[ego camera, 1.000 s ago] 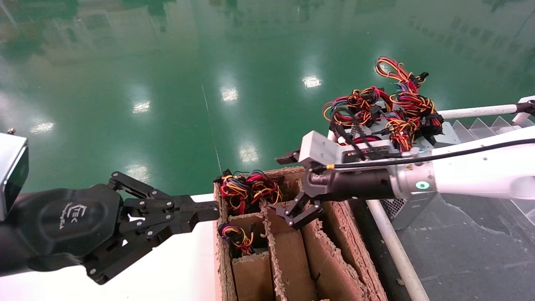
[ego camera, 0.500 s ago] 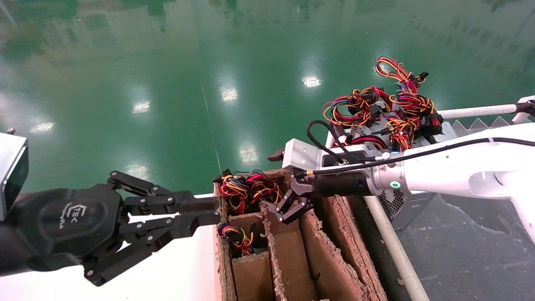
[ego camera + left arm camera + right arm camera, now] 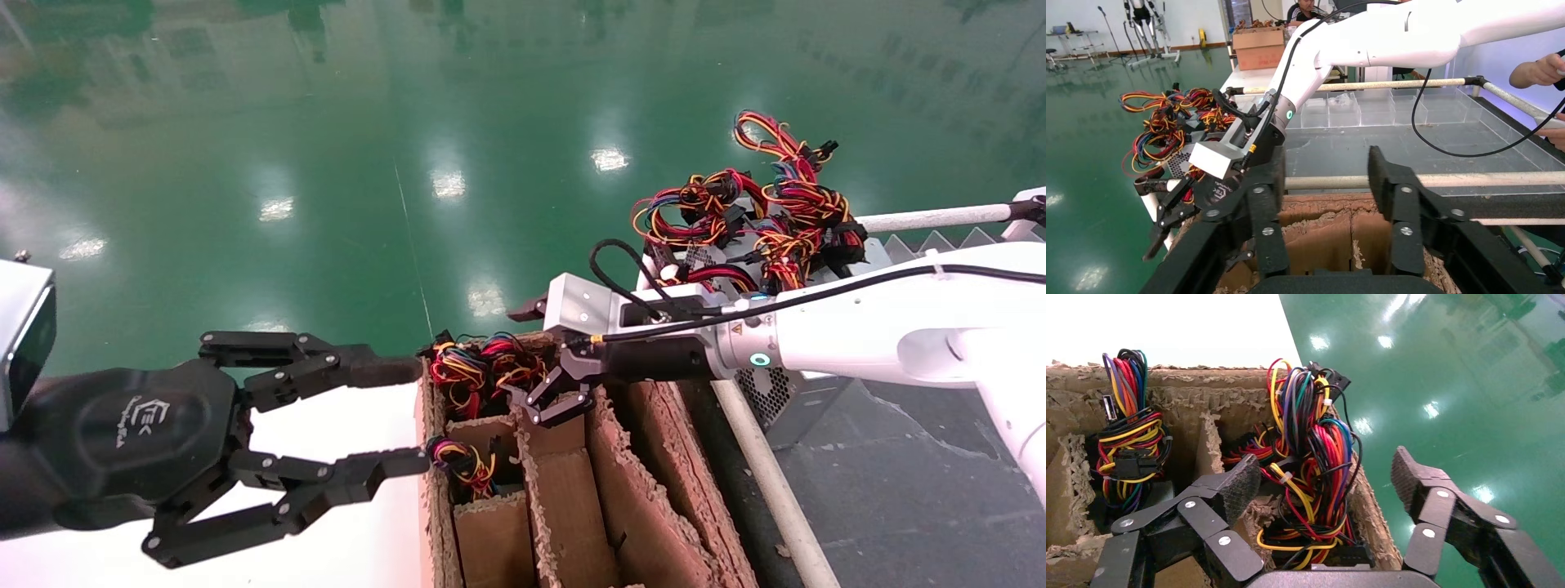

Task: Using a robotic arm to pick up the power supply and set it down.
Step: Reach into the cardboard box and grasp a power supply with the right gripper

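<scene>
right arm (image 3: 882, 343) reaches in from the right, nearly level, forearm white with a green-lit ring, silver wrist block and black cable on top. right gripper (image 3: 549, 396) points toward the far left corner of the cardboard box (image 3: 654, 506), its fingers (image 3: 1237, 489) spread wide on either side of a wire bundle (image 3: 1309, 453) that rises from the far corner cell; the fingers hold nothing, and whether they touch the wires cannot be told. the power supply (image 3: 458, 371) in that cell shows only as red, yellow, orange, blue and black wires with black connectors; its metal body is hidden by the cardboard dividers. a second wire bundle (image 3: 462, 464) sits in the neighbouring cell, nearer the robot.

left gripper (image 3: 392, 416) is held low on the left, level, over the white tabletop (image 3: 351, 531), fingers (image 3: 372, 371) partly open and empty, tips just beside the left wall of the cardboard box, one tip near each of the two wire bundles.

more power supplies (image 3: 760, 212) with tangled wires stand behind the right arm, on a dark tray (image 3: 899, 490) edged by a white rail (image 3: 768, 482). green floor (image 3: 327, 122) lies beyond. in the left wrist view a person's hand (image 3: 1538, 67) rests on the far rail.
</scene>
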Action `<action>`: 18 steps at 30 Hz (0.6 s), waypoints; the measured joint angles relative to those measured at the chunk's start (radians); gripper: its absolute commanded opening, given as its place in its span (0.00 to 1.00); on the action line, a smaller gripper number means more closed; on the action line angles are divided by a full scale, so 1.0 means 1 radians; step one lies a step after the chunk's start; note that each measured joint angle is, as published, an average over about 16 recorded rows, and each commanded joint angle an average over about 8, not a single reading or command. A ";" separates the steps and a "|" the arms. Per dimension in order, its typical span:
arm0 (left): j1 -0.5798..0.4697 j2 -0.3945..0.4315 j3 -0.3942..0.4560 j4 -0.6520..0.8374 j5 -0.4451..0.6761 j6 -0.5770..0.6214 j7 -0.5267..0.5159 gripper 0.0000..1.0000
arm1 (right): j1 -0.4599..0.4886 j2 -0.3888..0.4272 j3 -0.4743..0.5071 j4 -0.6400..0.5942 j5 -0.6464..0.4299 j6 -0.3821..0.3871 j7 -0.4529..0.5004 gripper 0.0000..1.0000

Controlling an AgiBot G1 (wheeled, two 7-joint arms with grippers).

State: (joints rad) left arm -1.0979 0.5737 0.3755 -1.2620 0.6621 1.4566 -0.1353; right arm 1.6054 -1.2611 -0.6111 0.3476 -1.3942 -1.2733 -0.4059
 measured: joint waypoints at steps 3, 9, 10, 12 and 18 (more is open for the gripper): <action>0.000 0.000 0.000 0.000 0.000 0.000 0.000 1.00 | 0.003 -0.007 0.001 -0.021 0.002 -0.001 -0.017 0.00; 0.000 0.000 0.000 0.000 0.000 0.000 0.000 1.00 | 0.008 -0.018 0.004 -0.056 0.006 -0.003 -0.048 0.00; 0.000 0.000 0.000 0.000 0.000 0.000 0.000 1.00 | 0.009 -0.019 0.004 -0.061 0.007 -0.003 -0.053 0.00; 0.000 0.000 0.000 0.000 0.000 0.000 0.000 1.00 | 0.011 -0.022 0.005 -0.071 0.008 -0.004 -0.062 0.00; 0.000 0.000 0.000 0.000 0.000 0.000 0.000 1.00 | 0.016 -0.029 0.007 -0.096 0.010 -0.004 -0.087 0.00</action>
State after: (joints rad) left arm -1.0979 0.5736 0.3756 -1.2620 0.6620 1.4566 -0.1353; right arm 1.6210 -1.2900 -0.6044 0.2512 -1.3838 -1.2773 -0.4933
